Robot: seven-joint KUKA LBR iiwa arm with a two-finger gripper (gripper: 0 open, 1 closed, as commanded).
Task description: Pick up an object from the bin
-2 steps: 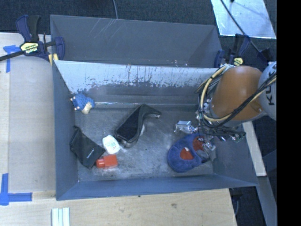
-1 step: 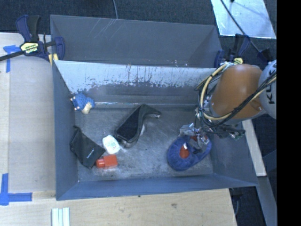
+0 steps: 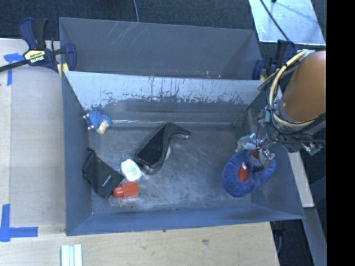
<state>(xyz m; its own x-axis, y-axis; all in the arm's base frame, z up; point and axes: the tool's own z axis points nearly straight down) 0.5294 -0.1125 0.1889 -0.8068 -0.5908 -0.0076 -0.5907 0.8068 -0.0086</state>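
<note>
My gripper (image 3: pixel 256 148) hangs low at the bin's right side, just over the upper edge of a blue rounded soft thing (image 3: pixel 238 183) that lies on the floor by the right wall. A small red patch (image 3: pixel 243 174) shows in the middle of that blue thing, right under the gripper. Whether the gripper touches the blue thing I cannot tell.
A black curved tool (image 3: pixel 161 147) lies in the bin's middle. Left of it lie a white capped piece (image 3: pixel 131 169), a small red block (image 3: pixel 126 190) and a black flat case (image 3: pixel 100 174). A blue-and-yellow small toy (image 3: pixel 97 121) sits at the back left.
</note>
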